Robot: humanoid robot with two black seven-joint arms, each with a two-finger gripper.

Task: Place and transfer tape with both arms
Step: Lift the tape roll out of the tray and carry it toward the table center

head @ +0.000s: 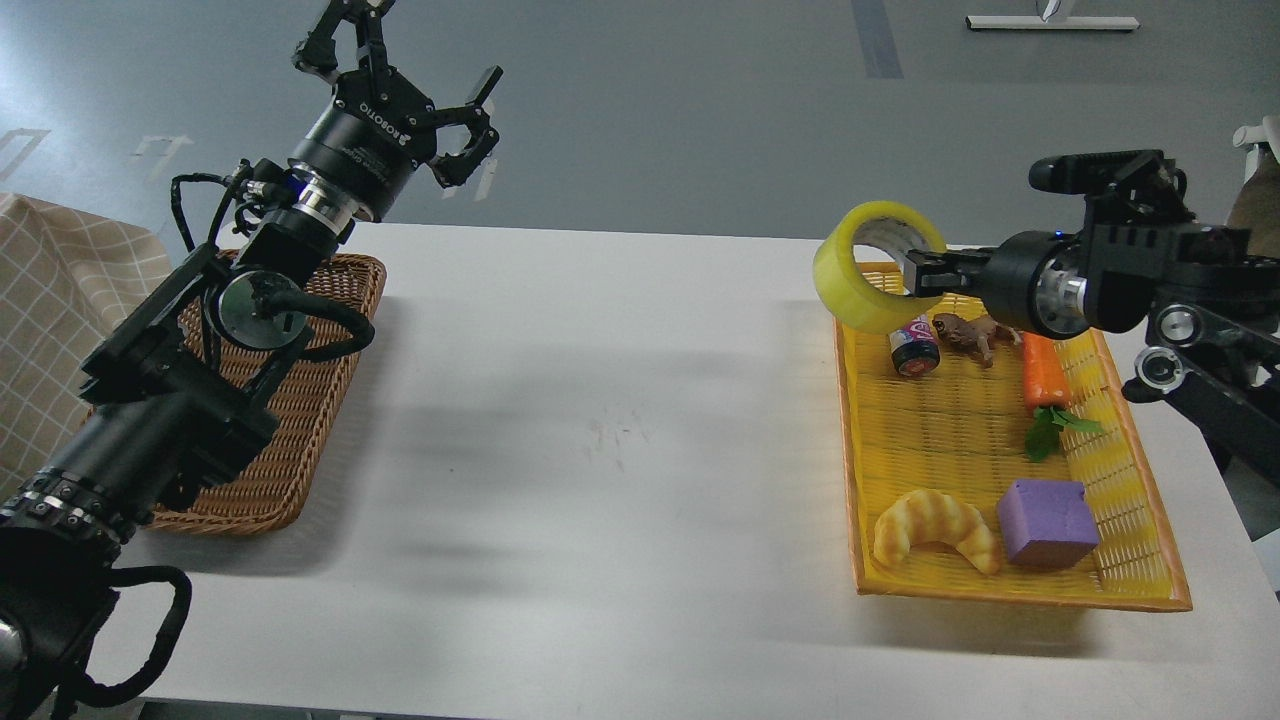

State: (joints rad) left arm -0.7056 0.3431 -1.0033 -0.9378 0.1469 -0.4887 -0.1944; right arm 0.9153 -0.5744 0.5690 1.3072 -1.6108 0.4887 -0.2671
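Tape [868,268] pinched in right gripper [925,275] above yellow tray [1010,592]; left gripper [400,60] spread

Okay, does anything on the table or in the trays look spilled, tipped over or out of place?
Nothing looks spilled or damaged. The only thing off its resting place is the yellow tape roll, held tilted in the air by the right gripper above the far end of the yellow plastic tray.

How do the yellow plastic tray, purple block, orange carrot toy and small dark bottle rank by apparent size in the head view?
1. Yellow plastic tray
2. Purple block
3. Orange carrot toy
4. Small dark bottle

The block lies nearer the camera, so its lead over the carrot is unsure.
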